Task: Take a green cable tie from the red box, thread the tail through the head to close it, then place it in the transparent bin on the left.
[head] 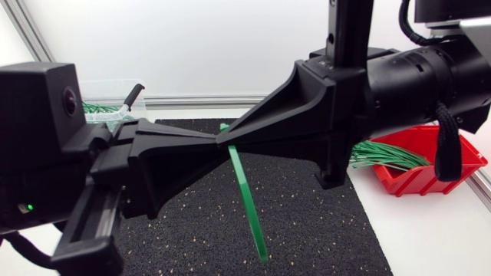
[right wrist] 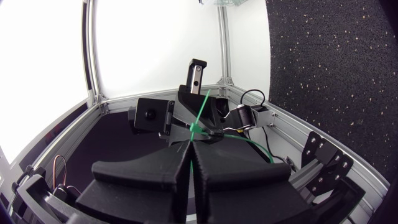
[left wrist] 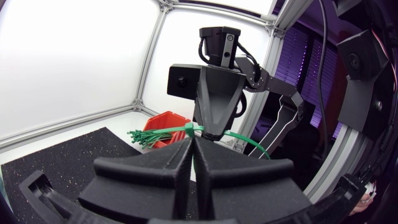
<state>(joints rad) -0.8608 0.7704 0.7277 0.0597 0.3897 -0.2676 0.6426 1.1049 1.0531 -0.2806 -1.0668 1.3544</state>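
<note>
Both arms are raised above the black mat (head: 307, 222), their tips meeting point to point. My left gripper (head: 209, 141) and right gripper (head: 224, 137) are each shut on one green cable tie (head: 247, 199), whose long strap hangs down and slants toward the mat. In the left wrist view the tie (left wrist: 249, 142) runs from my shut fingertips (left wrist: 188, 144) past the right gripper (left wrist: 210, 132) and curves away. The right wrist view shows the tie (right wrist: 203, 107) rising from its own gripper (right wrist: 191, 142). The red box (head: 430, 165) at the right holds several green ties (head: 383, 156).
The transparent bin (head: 103, 103) stands at the back left, partly behind my left arm, with green ties (head: 96, 108) inside. A metal frame rail (head: 192, 100) runs along the table's back edge.
</note>
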